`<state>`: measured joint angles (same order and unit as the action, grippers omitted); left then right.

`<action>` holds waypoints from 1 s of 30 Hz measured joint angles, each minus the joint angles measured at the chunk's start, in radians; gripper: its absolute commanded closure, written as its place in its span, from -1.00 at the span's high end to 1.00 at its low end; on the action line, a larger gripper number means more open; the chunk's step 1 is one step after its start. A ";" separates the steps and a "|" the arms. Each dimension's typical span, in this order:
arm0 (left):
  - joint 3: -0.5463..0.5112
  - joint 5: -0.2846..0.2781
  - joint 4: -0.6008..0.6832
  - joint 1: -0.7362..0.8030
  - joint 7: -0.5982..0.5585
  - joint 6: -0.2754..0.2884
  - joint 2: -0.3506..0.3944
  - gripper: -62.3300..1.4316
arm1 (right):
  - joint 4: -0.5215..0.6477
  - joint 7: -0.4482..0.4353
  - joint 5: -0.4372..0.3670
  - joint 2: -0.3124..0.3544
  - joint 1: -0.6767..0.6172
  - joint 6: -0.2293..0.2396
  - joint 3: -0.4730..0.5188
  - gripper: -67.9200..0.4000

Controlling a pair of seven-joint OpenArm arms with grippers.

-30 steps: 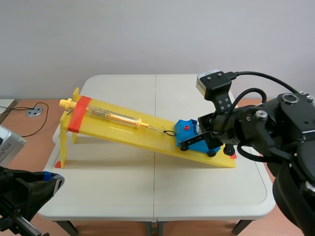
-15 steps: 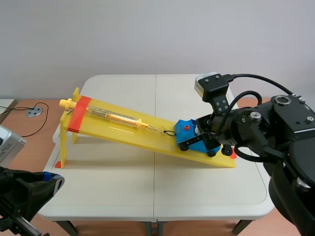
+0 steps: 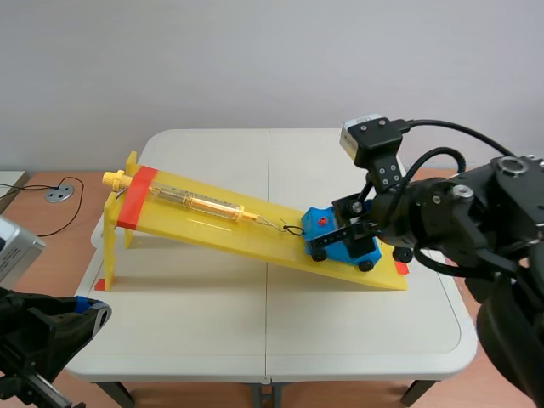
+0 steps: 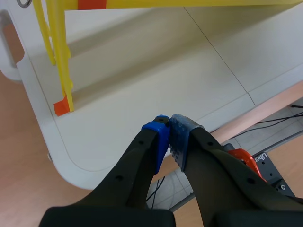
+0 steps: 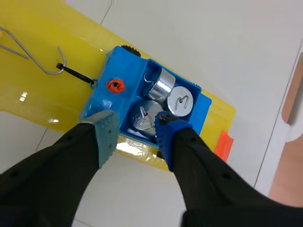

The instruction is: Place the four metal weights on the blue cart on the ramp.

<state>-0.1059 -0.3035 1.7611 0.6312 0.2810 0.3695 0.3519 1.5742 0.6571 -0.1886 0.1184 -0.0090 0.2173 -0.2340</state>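
**State of the loading task.** The blue cart point(image 5: 100, 101) is seen at the low end of the yellow ramp point(image 3: 212, 228). The ramp is laid across the table point(image 3: 212, 327) with its raised end toward the left edge and its foot near the right edge. The cart is linked by a wire hook to the spring scale point(image 3: 202, 204) lying higher on the ramp. Three metal weights are counted inside the cart's tray: a hooked weight point(image 5: 160, 85), a weight marked 3 point(image 5: 181, 101) touching it, and a third weight point(image 5: 143, 116) just beside both. A fourth cannot be confirmed, since part of the tray is hidden behind the blue-padded finger point(image 5: 169, 137). The task is therefore judged nearly or wholly done, with at most one weight left to be placed, and none is seen lying on the table. The right end effector point(image 5: 136, 128) is held above the cart's near side, released, with its fingers spread and nothing between them. The left end effector point(image 4: 170, 126) is parked off the table's near-left corner, clenched on nothing, its pads pressed together. Compared with the scene a second before, the right end effector has been shifted slightly at about the same height over the cart, so that more of the blue body is exposed. The cart, ramp and left arm are unchanged in place.
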 measured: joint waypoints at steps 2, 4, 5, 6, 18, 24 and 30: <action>0.000 0.000 0.000 0.000 0.000 0.000 0.000 -0.84 | 0.070 0.006 -0.011 0.025 -0.026 0.000 0.017 -0.91; 0.000 0.000 0.000 0.000 0.000 0.003 0.000 -0.84 | 0.140 0.011 -0.023 0.055 -0.060 0.000 0.042 -0.97; 0.000 0.000 0.000 0.000 0.000 0.008 0.000 -0.84 | 0.173 0.014 -0.027 0.072 -0.078 0.000 0.056 -0.97; 0.000 0.000 0.000 0.000 0.000 0.018 0.000 -0.84 | 0.201 0.015 -0.034 0.089 -0.098 0.000 0.071 -0.97; 0.035 0.121 0.068 -0.078 0.007 0.054 -0.091 -0.84 | 0.391 0.014 -0.157 0.256 -0.454 0.107 0.296 -0.97; 0.143 0.217 0.069 -0.166 0.007 0.051 -0.138 -0.87 | 0.407 0.005 -0.187 0.259 -0.648 0.204 0.384 -0.97; 0.247 0.271 0.057 -0.279 0.007 0.042 -0.184 -0.87 | 0.407 -0.011 -0.187 0.259 -0.814 0.245 0.403 -0.97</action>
<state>0.1410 -0.0322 1.8183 0.3519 0.2878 0.4118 0.1680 1.9816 0.6464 -0.3752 0.3771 -0.8234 0.4618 0.1692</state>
